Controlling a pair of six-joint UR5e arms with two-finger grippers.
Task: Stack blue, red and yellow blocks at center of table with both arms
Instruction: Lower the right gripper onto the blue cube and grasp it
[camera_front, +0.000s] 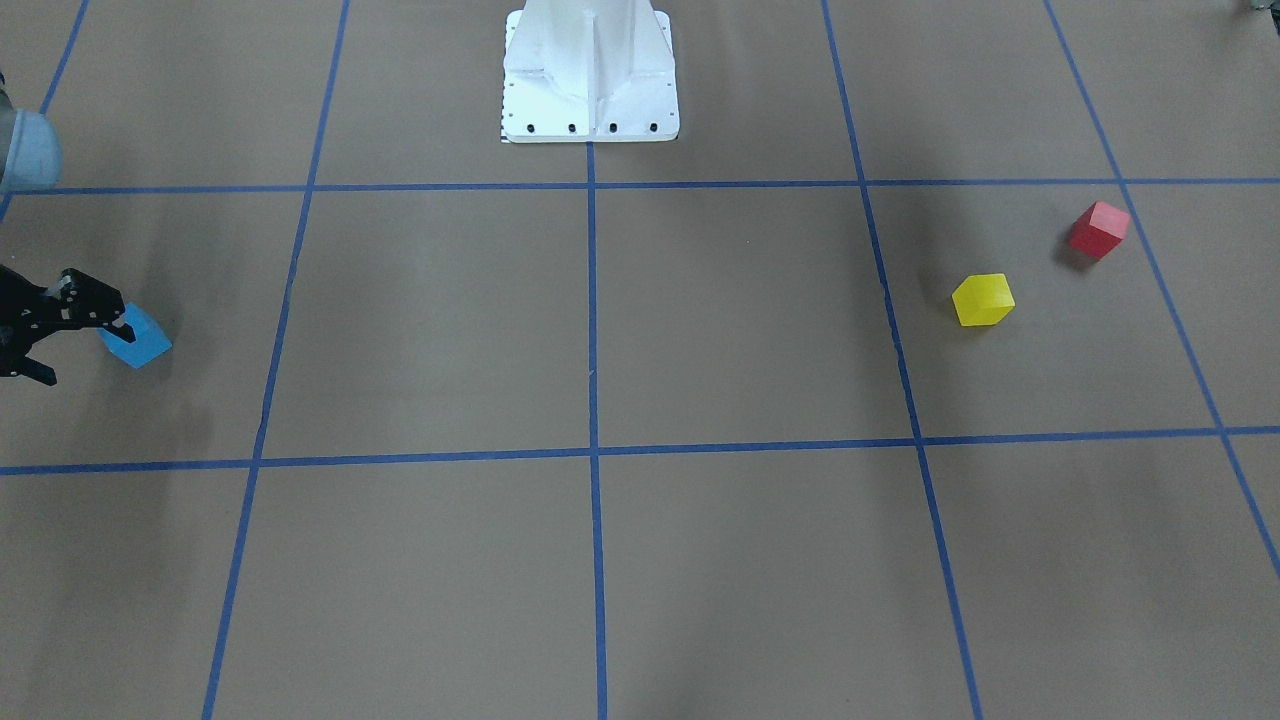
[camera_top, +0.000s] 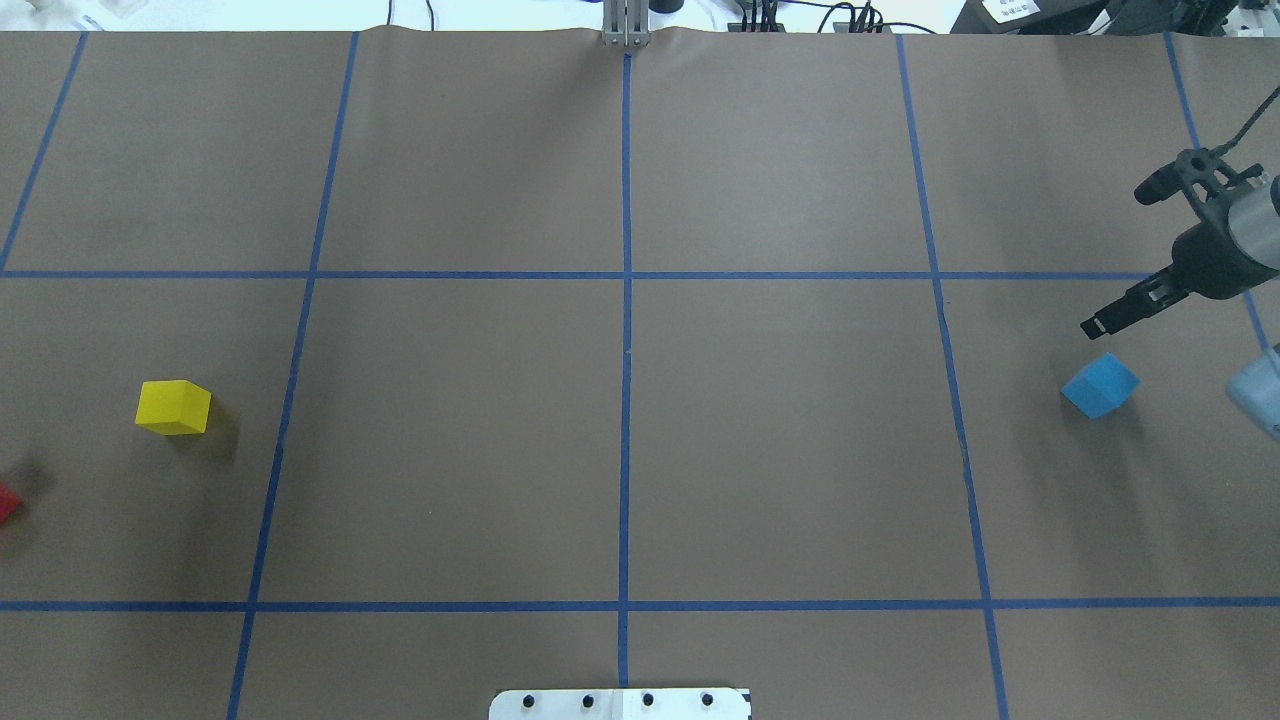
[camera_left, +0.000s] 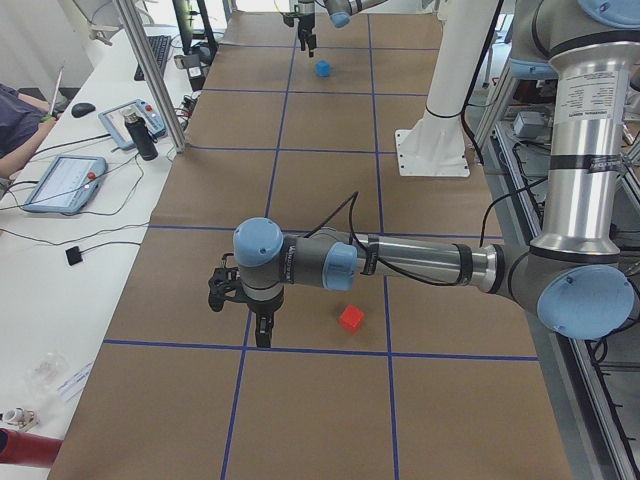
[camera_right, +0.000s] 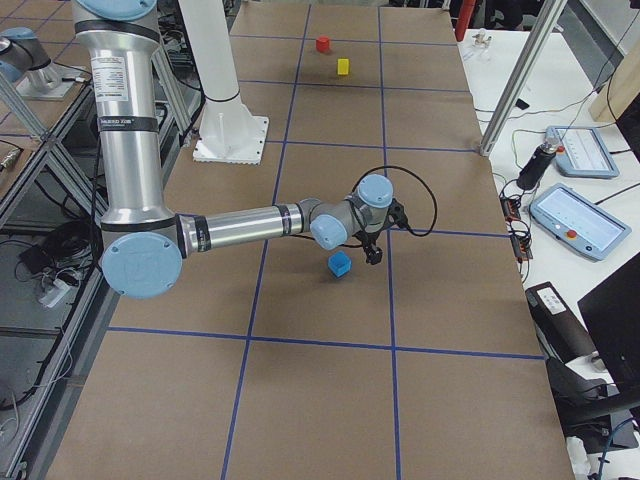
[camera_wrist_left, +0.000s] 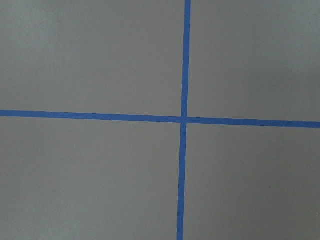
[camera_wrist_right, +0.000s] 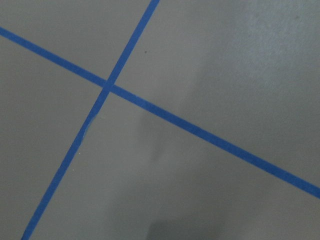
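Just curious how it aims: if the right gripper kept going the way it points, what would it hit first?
The right gripper points down, so likely the table just beside the blue block; depth is unclear.

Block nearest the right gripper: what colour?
The block is light blue; it shows best in the overhead exterior view.

Blue block (camera_top: 1100, 385) well apart from yellow block (camera_top: 173, 407)
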